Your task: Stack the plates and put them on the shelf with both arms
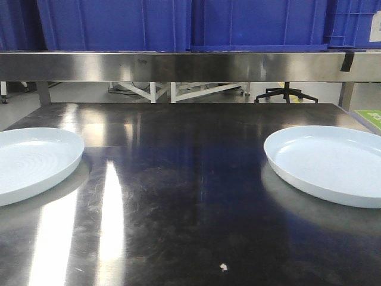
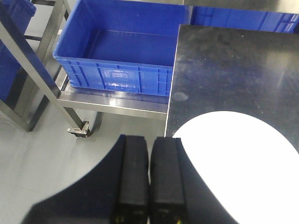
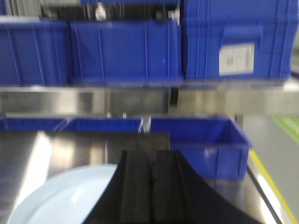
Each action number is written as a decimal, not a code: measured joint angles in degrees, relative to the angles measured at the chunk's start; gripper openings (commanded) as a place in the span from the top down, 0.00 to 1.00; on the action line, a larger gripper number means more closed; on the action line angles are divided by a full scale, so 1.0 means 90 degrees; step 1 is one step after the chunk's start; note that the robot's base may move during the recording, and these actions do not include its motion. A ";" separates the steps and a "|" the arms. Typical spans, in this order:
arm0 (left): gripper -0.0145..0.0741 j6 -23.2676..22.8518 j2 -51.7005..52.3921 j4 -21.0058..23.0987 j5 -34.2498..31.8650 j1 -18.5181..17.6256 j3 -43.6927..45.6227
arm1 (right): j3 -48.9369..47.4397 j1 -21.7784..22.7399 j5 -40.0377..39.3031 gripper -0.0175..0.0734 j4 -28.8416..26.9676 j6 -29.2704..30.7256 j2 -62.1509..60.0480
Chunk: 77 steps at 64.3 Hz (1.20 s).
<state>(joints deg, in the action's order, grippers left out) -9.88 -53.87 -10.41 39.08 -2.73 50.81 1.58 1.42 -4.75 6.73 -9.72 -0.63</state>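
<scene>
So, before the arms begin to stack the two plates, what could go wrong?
The left plate lies near the edge of the table; a push could slide it off. Both the left gripper and right gripper are shut, so they might nudge the glossy low rims instead of gripping.

A white label (image 3: 236, 59) is showing on a blue crate (image 3: 233, 32), its print blurring beyond reading.

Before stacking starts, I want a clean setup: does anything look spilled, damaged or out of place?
Only a small pale speck on the dark table near its front edge, like a crumb. The left plate and right plate lie flat and look intact.
</scene>
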 measured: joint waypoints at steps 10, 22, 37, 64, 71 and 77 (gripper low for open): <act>0.73 0.0000 0.0000 0.0022 0.0014 0.0000 0.0000 | -0.0882 -0.0030 0.1142 0.79 -0.0168 -0.0057 0.0201; 0.73 0.0000 0.0000 0.0022 0.0017 -0.0046 0.0000 | -0.2356 -0.0146 0.2218 0.79 -0.0231 -0.0095 0.1945; 0.73 0.0000 0.0000 0.0033 0.0017 -0.0311 0.0000 | -0.3284 -0.0160 0.1228 0.79 -0.0246 -0.0095 0.4959; 0.73 0.0000 0.0000 0.0033 0.0040 -0.0311 0.0000 | -0.3495 -0.0160 -0.0403 0.79 -0.0246 -0.0149 0.6545; 0.73 0.0000 0.0000 0.0033 0.0052 -0.0311 0.0000 | -0.3495 -0.0160 -0.0509 0.79 -0.0246 -0.0164 0.6545; 0.73 0.0000 0.0000 0.0033 0.0078 -0.0311 0.0000 | -0.3495 -0.0160 -0.0605 0.79 -0.0246 -0.0164 0.6545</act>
<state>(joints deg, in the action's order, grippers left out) -9.88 -53.87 -10.11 39.77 -5.53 50.81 -29.87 -0.01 -10.19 4.52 -11.20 58.27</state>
